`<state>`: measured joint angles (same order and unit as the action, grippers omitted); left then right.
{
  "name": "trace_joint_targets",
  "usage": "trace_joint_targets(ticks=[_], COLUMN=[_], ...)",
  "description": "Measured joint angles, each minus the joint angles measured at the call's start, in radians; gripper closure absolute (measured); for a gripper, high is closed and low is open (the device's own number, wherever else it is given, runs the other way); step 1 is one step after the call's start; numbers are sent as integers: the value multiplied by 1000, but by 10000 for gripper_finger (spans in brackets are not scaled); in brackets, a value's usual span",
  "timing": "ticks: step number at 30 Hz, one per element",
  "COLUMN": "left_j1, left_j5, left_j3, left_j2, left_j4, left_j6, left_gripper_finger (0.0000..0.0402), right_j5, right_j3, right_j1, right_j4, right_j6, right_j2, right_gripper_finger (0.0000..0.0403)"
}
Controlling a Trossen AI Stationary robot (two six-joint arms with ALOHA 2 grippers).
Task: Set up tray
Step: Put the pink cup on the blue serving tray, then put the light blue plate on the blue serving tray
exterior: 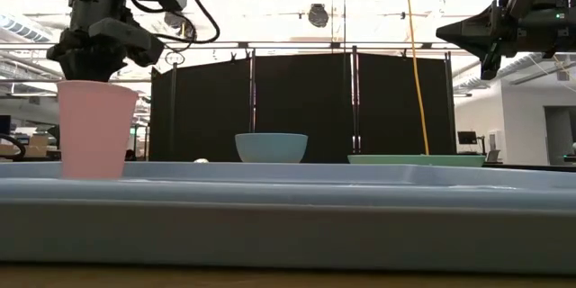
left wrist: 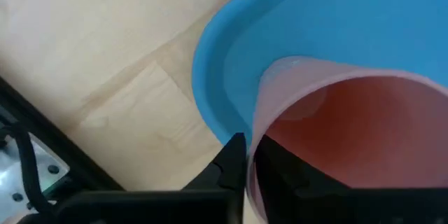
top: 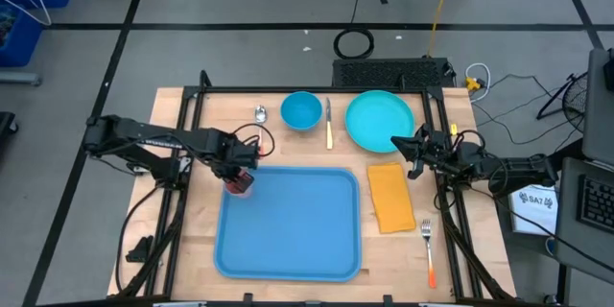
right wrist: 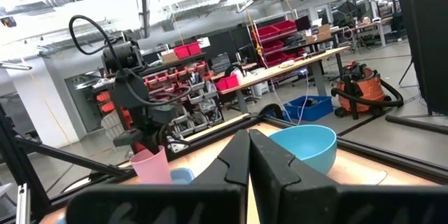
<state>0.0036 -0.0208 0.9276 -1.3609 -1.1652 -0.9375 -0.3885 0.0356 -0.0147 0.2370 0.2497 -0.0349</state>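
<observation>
Directly beneath the left gripper [top: 238, 175]: pink cup [exterior: 94, 129], upright in the far-left corner of the tray [top: 288, 259], base down on the blue floor just inside the rim. Fingers astride the cup's lip, one inside and one outside the wall, gap narrow; grip or release, cannot tell. Cup looks empty.

Rightward from that hand: tray's long axis running parallel to the table's front edge, nothing else on it. Beyond its far rim, blue bowl [top: 301, 110], knife [top: 328, 123], teal plate [top: 380, 121], each apparently empty, each still off the tray.

Further right: right gripper [top: 401, 146] pinched shut on nothing, raised over the plate's near edge, orange napkin [top: 390, 197] just below it. Right arm probably nearer to plate, napkin and fork [top: 428, 249].
</observation>
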Motion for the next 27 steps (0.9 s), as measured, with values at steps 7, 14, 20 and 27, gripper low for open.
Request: trace_joint_targets(ticks=[7,14,20,27], left_j1=[0,0,-5,-6], left_j5=[4,-5,-42,-66], left_j3=[-4,-3,-3,-2], left_j2=[1,7,8,8], left_j4=[-3,0,0,-1], left_j6=[-8,-14,-7,-3], left_gripper_finger=[319,298,269,236], right_j5=[0,-1,-1,-2], right_j3=[0,0,0,0], right_j1=[0,0,0,0], right_j4=[0,-2,-2,-2], right_j6=[0,0,0,0], right_j2=[0,0,0,0], right_gripper_finger=[403,403,403,403])
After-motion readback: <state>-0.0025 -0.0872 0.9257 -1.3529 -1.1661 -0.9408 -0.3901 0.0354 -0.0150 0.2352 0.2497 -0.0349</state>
